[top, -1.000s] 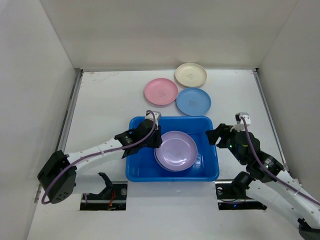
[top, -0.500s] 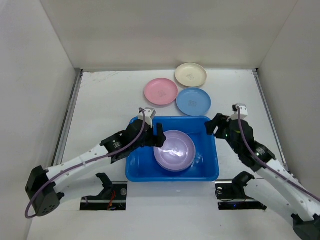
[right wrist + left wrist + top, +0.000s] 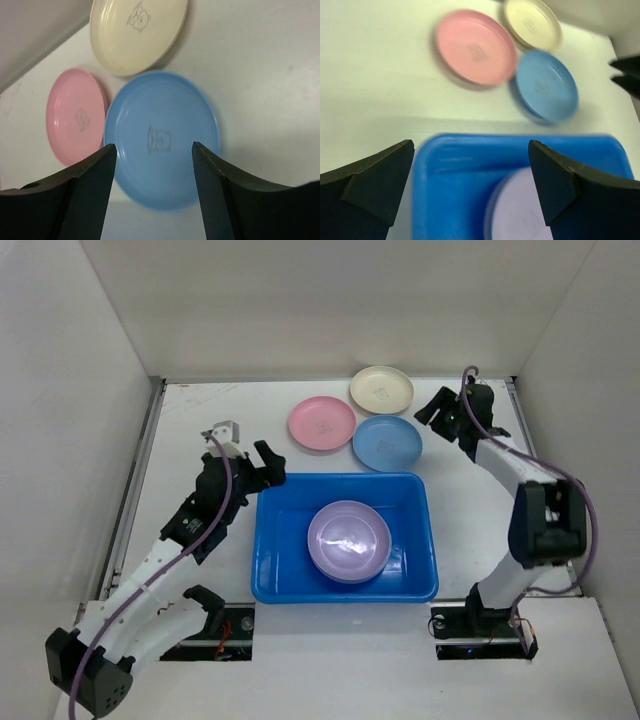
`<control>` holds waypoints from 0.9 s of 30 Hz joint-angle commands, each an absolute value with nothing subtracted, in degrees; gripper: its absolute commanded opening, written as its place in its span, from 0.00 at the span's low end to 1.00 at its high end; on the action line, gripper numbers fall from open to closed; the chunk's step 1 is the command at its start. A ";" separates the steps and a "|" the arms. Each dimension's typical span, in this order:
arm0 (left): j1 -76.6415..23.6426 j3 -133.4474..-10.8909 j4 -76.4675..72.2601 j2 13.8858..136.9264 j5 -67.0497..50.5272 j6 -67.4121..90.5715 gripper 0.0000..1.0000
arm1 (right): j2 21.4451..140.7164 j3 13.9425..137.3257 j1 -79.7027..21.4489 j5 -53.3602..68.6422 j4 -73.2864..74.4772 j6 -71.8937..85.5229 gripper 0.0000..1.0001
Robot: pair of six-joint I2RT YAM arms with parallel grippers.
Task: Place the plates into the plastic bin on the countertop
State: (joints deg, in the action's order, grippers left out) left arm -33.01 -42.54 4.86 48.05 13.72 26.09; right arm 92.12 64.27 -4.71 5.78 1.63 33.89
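Lilac plate point(image 3: 348, 540) hides how many lie beneath it in the bin point(image 3: 278, 550).

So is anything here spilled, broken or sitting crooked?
Nothing stands out. The lilac plate sits in the blue bin; the pink plate, cream plate and light blue plate lie flat on the countertop behind it.

Plain white panel walls point(image 3: 300, 310) rose at the left, back and right, and two dark rectangular cut-outs point(image 3: 235, 635) sat along the near edge, one toward each side.
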 commanded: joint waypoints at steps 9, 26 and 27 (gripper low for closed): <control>-12.71 -27.08 -17.66 50.18 11.52 32.69 1.00 | 121.27 92.18 -0.66 21.62 1.66 41.22 0.66; -10.41 -23.82 -21.01 50.19 8.96 35.60 1.00 | 137.98 107.66 -0.92 21.09 7.38 47.45 0.62; -10.33 -23.82 -21.01 50.19 8.96 35.60 1.00 | 138.77 108.45 -0.92 21.09 7.38 48.24 0.61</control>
